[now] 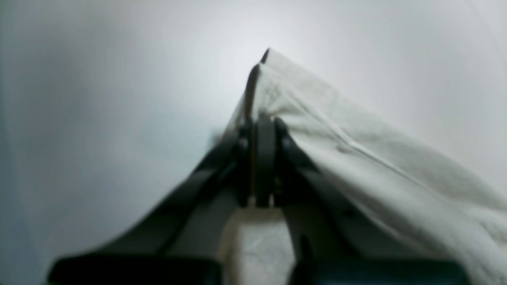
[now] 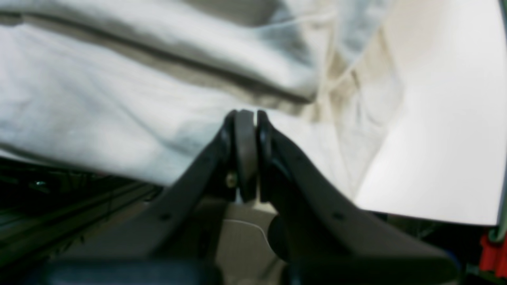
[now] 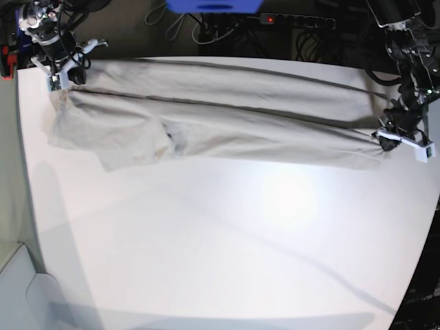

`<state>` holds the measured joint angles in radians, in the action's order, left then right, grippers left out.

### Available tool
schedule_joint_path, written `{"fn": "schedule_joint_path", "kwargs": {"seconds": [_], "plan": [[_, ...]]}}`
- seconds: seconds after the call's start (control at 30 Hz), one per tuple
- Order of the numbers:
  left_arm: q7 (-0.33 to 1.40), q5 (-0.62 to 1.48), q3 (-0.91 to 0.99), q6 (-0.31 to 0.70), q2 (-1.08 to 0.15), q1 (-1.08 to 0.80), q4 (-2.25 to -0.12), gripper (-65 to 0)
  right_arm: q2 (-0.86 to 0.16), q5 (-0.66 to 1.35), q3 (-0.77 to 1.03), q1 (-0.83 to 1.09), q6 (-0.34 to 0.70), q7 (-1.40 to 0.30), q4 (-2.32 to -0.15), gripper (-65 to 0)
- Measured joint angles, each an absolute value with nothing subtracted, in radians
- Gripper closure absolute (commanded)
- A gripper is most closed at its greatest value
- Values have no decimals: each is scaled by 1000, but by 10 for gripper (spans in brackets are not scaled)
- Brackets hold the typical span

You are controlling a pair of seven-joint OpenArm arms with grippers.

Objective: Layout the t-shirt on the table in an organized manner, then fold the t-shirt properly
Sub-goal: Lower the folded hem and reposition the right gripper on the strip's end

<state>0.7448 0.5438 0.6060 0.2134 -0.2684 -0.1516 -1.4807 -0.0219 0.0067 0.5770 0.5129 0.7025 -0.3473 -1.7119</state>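
The light grey-beige t-shirt (image 3: 227, 110) is stretched in a long band across the far part of the white table (image 3: 240, 240), with a sleeve bunched at the left (image 3: 103, 137). My right gripper (image 3: 60, 77) is shut on the shirt's far-left end; in the right wrist view its fingers (image 2: 246, 118) are closed at the cloth's edge (image 2: 119, 99). My left gripper (image 3: 383, 139) is shut on the shirt's right end; in the left wrist view (image 1: 262, 122) the cloth (image 1: 376, 166) drapes away to the right, lifted off the table (image 1: 99, 99).
The table's far edge runs just behind the shirt, with dark floor, cables and a power strip (image 3: 295, 20) beyond. A blue object (image 3: 213, 5) sits at the top. A red part (image 2: 493, 253) shows off the table edge (image 2: 443, 138) in the right wrist view.
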Motion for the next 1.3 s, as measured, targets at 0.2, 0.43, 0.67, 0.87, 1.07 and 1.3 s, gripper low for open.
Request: {"fn": "schedule_joint_path", "kwargs": {"seconds": [0.2, 0.43, 0.67, 0.87, 1.07, 1.3], "plan": [[759, 544, 606, 213, -269, -152, -1461, -25, -25, 7, 577, 505, 702, -347, -1716, 0], [820, 541, 611, 212, -268, -152, -1406, -334, -23, 4, 591, 475, 705, -353, -1723, 0], [831, 542, 612, 212, -268, -151, -1406, -350, -27, 3, 644, 380, 703, -514, -1913, -35], [831, 545, 611, 212, -269, -152, -1406, -350, -83, 1, 567, 202, 702, -787, -1887, -308], [831, 548, 607, 212, -269, -152, -1406, -350, -159, 14, 364, 12, 702, -923, -1696, -436], [831, 548, 608, 212, -266, -151, -1406, -349, -167, 5, 324, -235, 702, -1050, -1432, -438]]}}
